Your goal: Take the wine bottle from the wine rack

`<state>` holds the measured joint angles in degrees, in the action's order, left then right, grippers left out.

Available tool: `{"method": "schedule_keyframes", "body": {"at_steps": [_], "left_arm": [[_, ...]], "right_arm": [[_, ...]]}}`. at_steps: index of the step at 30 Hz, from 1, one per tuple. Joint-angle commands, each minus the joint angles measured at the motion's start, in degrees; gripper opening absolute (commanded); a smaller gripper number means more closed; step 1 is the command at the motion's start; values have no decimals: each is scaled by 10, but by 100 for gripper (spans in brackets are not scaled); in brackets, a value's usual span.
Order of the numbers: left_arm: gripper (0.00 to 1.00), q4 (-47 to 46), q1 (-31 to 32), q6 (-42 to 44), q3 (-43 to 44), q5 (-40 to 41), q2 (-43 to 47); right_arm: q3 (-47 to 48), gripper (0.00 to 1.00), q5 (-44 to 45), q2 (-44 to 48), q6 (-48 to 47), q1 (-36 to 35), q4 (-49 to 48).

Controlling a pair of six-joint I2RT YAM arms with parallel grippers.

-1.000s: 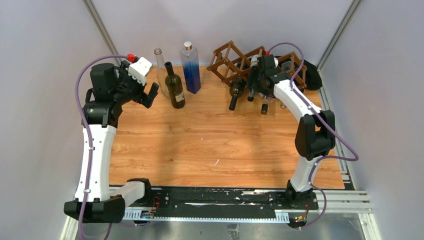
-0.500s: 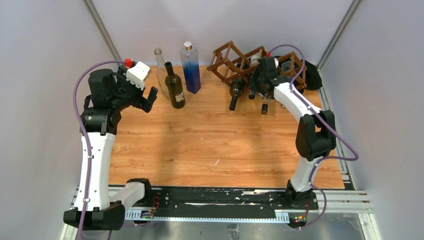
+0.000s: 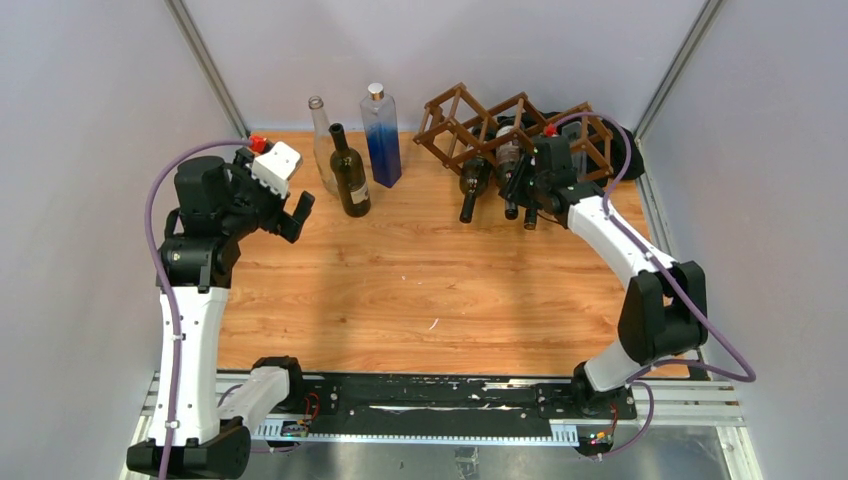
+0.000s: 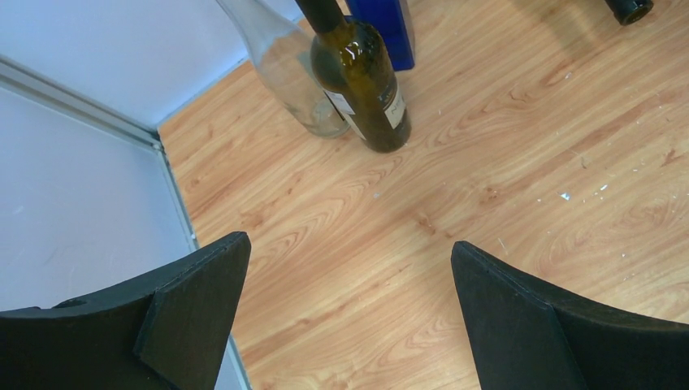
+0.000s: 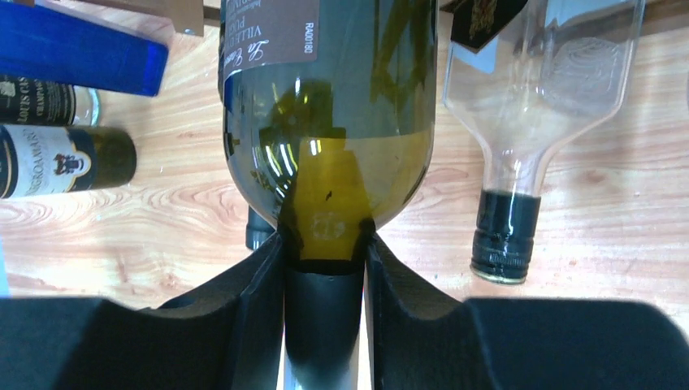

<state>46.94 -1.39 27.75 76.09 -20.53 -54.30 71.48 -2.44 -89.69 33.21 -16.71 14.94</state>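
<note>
The right claw (image 5: 323, 244) is clenched on the neck of the green wine bottle (image 5: 325, 122). The bottle's body reaches into the wine rack (image 3: 470, 115), its neck pointing out from the rack's front. The left claw (image 4: 349, 248) hangs released over the bench (image 4: 487, 162), well left of the rack.

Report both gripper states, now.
Left gripper: open, holding nothing.
Right gripper: closed on the neck of the wine bottle.
</note>
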Motion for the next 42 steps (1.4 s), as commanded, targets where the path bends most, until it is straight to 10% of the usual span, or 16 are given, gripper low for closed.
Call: {"method": "schedule_keyframes", "body": {"at_steps": [1, 42], "left_arm": [[100, 9, -2, 0, -6, 1, -4], [100, 12, -1, 96, -68, -226, 38]], "right_arm": [[-32, 0, -39, 50, 11, 4, -36], [-137, 0, -204, 415, 53, -25, 182]]}}
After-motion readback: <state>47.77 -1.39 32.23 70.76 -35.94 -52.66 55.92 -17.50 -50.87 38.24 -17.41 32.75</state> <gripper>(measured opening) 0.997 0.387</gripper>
